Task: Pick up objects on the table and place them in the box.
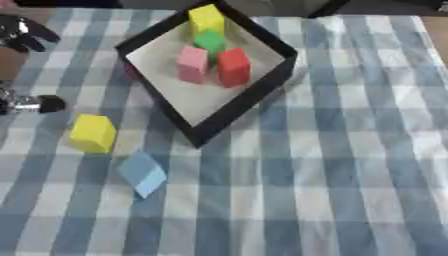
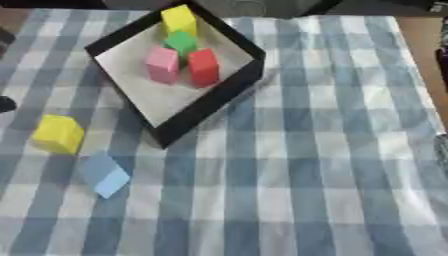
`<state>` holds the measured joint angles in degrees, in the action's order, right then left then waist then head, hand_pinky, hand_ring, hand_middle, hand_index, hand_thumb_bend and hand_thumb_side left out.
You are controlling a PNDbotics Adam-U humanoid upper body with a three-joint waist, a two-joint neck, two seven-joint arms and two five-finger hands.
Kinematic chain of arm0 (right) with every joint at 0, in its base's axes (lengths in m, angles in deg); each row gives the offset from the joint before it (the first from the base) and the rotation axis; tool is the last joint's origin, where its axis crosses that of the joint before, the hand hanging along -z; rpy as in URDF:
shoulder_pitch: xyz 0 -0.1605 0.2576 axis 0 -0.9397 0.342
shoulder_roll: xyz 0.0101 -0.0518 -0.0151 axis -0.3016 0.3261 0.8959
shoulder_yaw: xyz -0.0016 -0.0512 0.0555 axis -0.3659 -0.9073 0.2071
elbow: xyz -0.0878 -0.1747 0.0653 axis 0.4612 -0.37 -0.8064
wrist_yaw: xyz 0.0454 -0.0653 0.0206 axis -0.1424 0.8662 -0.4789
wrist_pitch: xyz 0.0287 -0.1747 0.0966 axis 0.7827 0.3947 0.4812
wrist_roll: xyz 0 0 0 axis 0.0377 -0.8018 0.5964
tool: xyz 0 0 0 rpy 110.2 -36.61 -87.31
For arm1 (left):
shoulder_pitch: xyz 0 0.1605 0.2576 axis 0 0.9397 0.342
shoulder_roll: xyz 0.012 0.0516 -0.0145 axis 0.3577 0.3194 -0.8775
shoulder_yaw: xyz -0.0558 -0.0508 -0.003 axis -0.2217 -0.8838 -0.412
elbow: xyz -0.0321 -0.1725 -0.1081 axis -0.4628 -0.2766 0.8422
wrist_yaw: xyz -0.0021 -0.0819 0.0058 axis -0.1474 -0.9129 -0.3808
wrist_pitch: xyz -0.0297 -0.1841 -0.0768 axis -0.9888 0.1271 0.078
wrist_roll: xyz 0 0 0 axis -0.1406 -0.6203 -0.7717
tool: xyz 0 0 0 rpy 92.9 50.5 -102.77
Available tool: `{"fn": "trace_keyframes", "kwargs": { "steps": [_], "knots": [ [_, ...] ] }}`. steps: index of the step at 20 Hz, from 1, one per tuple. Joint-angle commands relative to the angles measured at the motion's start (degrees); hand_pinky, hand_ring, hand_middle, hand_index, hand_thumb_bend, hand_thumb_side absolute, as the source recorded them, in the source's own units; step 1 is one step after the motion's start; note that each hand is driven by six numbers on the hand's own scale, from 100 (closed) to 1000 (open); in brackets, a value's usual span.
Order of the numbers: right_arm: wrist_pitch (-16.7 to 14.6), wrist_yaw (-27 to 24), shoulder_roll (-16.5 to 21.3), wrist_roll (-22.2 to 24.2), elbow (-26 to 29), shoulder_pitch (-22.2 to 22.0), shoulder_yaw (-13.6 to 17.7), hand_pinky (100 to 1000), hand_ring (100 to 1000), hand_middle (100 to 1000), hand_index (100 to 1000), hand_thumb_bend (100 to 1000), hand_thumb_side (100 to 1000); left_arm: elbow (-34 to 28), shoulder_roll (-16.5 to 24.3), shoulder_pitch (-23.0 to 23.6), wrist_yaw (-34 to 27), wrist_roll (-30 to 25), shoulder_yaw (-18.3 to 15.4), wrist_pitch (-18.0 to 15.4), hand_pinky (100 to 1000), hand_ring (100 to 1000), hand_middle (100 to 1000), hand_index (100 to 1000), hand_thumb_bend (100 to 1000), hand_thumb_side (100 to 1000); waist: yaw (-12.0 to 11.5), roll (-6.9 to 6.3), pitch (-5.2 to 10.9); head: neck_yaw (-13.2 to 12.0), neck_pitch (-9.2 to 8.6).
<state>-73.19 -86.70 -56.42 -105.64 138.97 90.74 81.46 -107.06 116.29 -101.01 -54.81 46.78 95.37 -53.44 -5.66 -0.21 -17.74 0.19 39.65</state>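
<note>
A black-walled box (image 1: 234, 111) with a pale floor stands turned like a diamond at the upper middle of the checked cloth. Inside it are a yellow block (image 1: 206, 19), a green block (image 1: 209, 41), a pink block (image 1: 192, 64) and a red block (image 1: 233, 67). On the cloth to the left of the box's near corner lies a yellow cube (image 1: 93, 132). Just below it lies a light blue block (image 1: 142, 173), tilted. My left hand (image 1: 24, 34) shows at the left edge, open and holding nothing, with one black fingertip (image 1: 49, 104) a little above the yellow cube.
The blue-and-white checked cloth (image 1: 332, 165) covers the table. Brown table edge (image 2: 420, 35) shows at the far right. Dark shapes lie beyond the far edge of the table.
</note>
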Motion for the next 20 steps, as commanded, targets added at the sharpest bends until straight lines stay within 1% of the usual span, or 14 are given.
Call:
{"fn": "trace_keyframes", "kwargs": {
  "steps": [1,4,6,7,10,13,17,20],
  "knots": [
    [0.10,-0.02,1.72,0.06,0.74,0.27,0.18,796,800,706,842,100,595,-0.75,2.60,-1.76,-0.94,-2.79,0.63,0.09,869,837,847,867,658,304,0.04,-0.79,2.53,-0.50,0.28],
    [0.21,-0.01,1.70,0.03,0.59,0.14,0.18,796,800,705,832,100,597,-0.74,2.61,-2.81,-1.53,-4.52,1.47,-0.07,878,846,858,872,649,311,0.04,-0.83,2.56,-0.67,0.40],
    [0.29,-0.05,1.69,-0.05,0.47,0.05,0.17,796,799,704,829,100,597,-1.09,2.73,-3.11,-2.53,-6.44,1.58,-0.95,885,853,861,874,684,344,0.06,-0.88,2.57,-0.79,0.57],
    [0.31,-0.05,1.73,-0.07,0.44,0.00,0.16,796,799,704,829,100,598,-1.27,2.83,-3.25,-2.94,-7.70,1.45,-1.61,882,850,858,873,686,351,0.04,-0.92,2.57,-0.77,0.64],
    [0.38,0.02,1.79,-0.09,0.37,-0.12,0.13,796,799,704,827,100,599,-1.64,3.06,-3.76,-4.50,-10.53,0.74,-3.71,877,846,852,868,679,357,-0.12,-1.02,2.56,-0.63,0.82],
    [0.45,0.03,1.70,-0.11,0.21,-0.15,0.06,796,799,704,827,100,599,-1.87,3.11,-4.21,-5.80,-12.41,0.97,-4.69,870,840,847,868,665,363,-0.20,-1.05,2.55,-0.77,0.92],
    [0.42,0.10,1.59,-0.08,0.26,-0.12,-0.01,796,799,703,826,100,599,-2.57,3.45,-3.80,-6.31,-12.65,2.06,-4.80,860,829,804,870,655,352,-0.06,-0.94,2.46,-0.97,0.79],
    [0.49,0.15,1.52,0.03,0.33,-0.13,-0.14,796,798,703,826,100,600,-2.81,3.92,-3.17,-5.75,-10.63,3.14,-4.27,858,828,819,873,663,350,0.08,-0.90,2.34,-0.93,0.76]
  ]
}}
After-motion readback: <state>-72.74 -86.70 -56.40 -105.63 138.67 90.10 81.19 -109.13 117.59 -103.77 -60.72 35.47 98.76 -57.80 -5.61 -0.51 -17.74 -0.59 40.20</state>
